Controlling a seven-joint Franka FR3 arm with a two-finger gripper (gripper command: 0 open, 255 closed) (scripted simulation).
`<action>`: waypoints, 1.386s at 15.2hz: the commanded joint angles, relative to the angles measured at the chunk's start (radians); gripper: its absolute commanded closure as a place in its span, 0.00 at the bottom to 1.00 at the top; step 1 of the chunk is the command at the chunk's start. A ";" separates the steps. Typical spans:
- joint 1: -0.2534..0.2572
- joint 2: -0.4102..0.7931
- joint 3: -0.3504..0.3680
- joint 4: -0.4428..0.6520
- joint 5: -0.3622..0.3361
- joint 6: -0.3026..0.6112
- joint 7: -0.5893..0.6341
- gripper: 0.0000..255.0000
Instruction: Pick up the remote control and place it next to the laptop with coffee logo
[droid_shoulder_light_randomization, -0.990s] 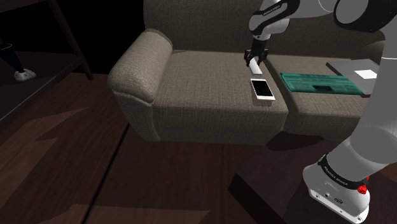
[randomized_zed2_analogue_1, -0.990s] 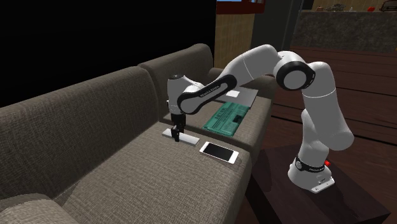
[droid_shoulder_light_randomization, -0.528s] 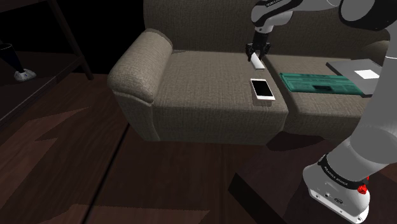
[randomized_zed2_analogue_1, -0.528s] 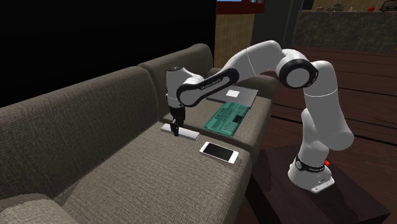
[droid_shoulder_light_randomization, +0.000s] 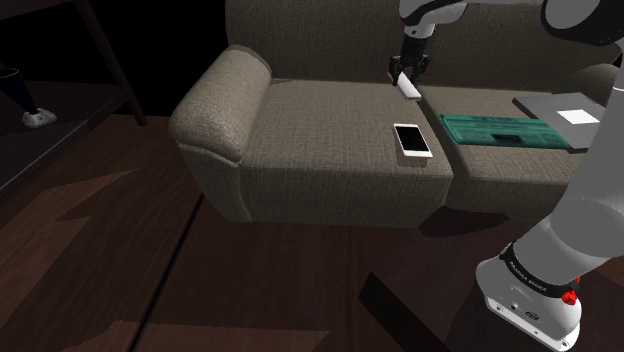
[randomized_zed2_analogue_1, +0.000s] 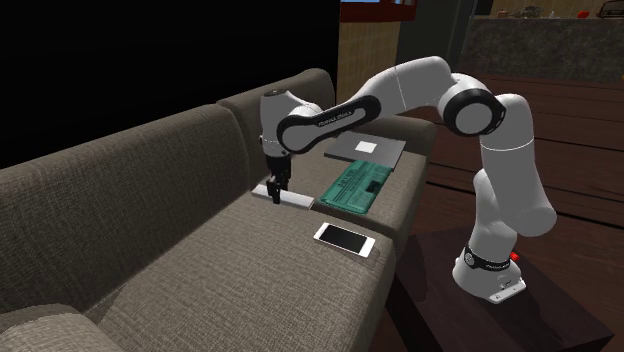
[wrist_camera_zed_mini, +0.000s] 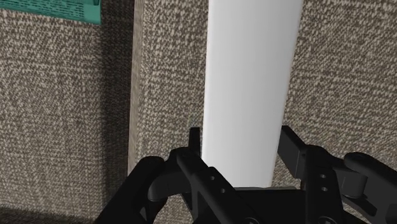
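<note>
The remote control (droid_shoulder_light_randomization: 408, 90) is a plain white bar, and my black gripper (droid_shoulder_light_randomization: 404, 76) is shut on one end of it. It hangs a little above the sofa seat (droid_shoulder_light_randomization: 330, 130), near the backrest. In the second exterior view the remote control (randomized_zed2_analogue_1: 293, 199) sticks out sideways from the gripper (randomized_zed2_analogue_1: 276, 191). In the wrist view the fingers (wrist_camera_zed_mini: 193, 145) clasp the white remote control (wrist_camera_zed_mini: 251, 83) from both sides, with the gripper (wrist_camera_zed_mini: 242, 145) above brown fabric. The grey laptop (droid_shoulder_light_randomization: 560, 107) with a white patch lies on the far cushion, at the shoulder view's right.
A white phone (droid_shoulder_light_randomization: 412, 140) lies on the seat near the front edge, just below the gripper. A teal flat object (droid_shoulder_light_randomization: 505, 130) lies between the phone and the laptop (randomized_zed2_analogue_1: 366, 150). The sofa armrest (droid_shoulder_light_randomization: 215, 115) is at the shoulder view's left. The stand (droid_shoulder_light_randomization: 530, 295) sits on dark wood floor.
The gripper has risen from the seat with the remote control clasped in it. The remote has left the cushion. Phone, teal object and laptop have not moved.
</note>
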 joint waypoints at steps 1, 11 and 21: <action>0.001 -0.007 -0.001 0.018 -0.002 -0.025 0.002 1.00; -0.040 -0.043 -0.022 0.047 -0.003 -0.088 -0.057 1.00; -0.183 -0.050 -0.089 0.028 0.022 -0.080 -0.272 1.00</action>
